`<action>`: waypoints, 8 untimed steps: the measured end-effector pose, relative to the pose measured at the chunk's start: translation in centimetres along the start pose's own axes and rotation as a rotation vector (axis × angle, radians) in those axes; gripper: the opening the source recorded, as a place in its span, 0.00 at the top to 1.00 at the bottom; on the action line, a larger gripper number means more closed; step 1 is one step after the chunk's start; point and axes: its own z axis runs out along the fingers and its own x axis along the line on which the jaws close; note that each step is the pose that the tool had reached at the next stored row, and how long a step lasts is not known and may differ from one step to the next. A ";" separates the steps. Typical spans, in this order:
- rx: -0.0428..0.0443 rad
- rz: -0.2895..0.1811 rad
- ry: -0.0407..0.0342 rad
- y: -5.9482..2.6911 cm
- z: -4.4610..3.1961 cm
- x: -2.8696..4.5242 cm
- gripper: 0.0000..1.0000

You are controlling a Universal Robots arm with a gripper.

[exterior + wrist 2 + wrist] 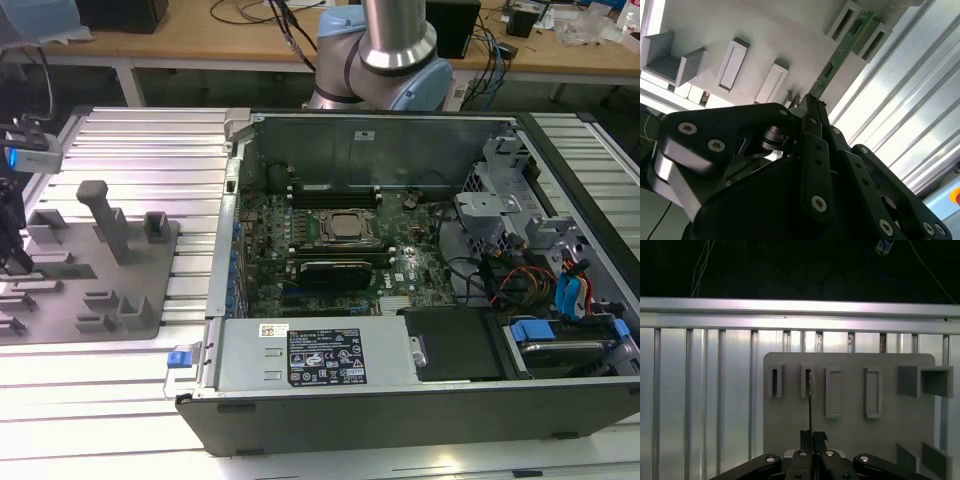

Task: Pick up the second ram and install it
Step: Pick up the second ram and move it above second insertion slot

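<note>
Green second ram (pixel 840 54) is held edgewise above the grey tray (pixel 850 440) — exposing its end, which the hand (pixel 812 434) is pinching.

No text can be read in any of the views. In the exterior view, a black label (pixel 328 365) and a small white label (pixel 273 330) sit on the silver box (pixel 240 362) inside the computer case (pixel 400 412). Their print is too small to make out. In the second wrist view, the green memory stick (pixel 840 52) shows no legible marking.
</note>
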 end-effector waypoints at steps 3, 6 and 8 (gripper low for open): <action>-0.0001 0.000 0.0001 0.01 -1.10 -0.01 0.91; 0.0000 0.000 0.0000 0.02 -3.00 0.00 0.91; 0.0000 0.000 0.0000 0.02 -4.45 0.00 0.91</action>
